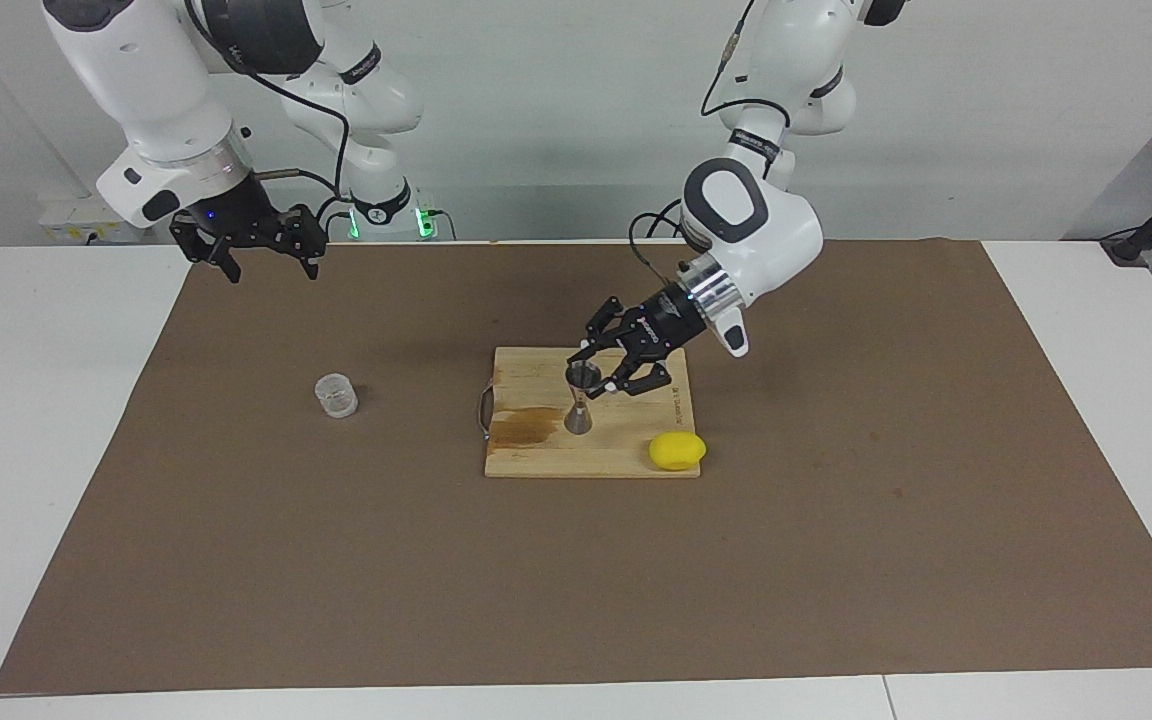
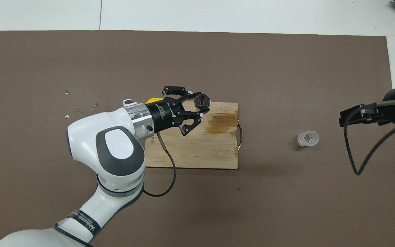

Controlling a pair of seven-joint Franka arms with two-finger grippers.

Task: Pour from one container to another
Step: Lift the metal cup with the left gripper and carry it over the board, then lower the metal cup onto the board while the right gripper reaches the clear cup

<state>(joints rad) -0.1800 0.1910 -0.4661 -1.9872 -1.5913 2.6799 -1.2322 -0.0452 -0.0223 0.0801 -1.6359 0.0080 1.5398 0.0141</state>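
Steel jigger point(image 1: 579, 398) upright over the board (held); glass cup point(image 1: 337, 395) on mat.

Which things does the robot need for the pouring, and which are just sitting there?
For the pouring:
- steel jigger, held by the left gripper over the board
- clear glass cup, on the mat under the waiting, open right gripper

Just lying about:
- wooden cutting board
- lemon, on the board's corner
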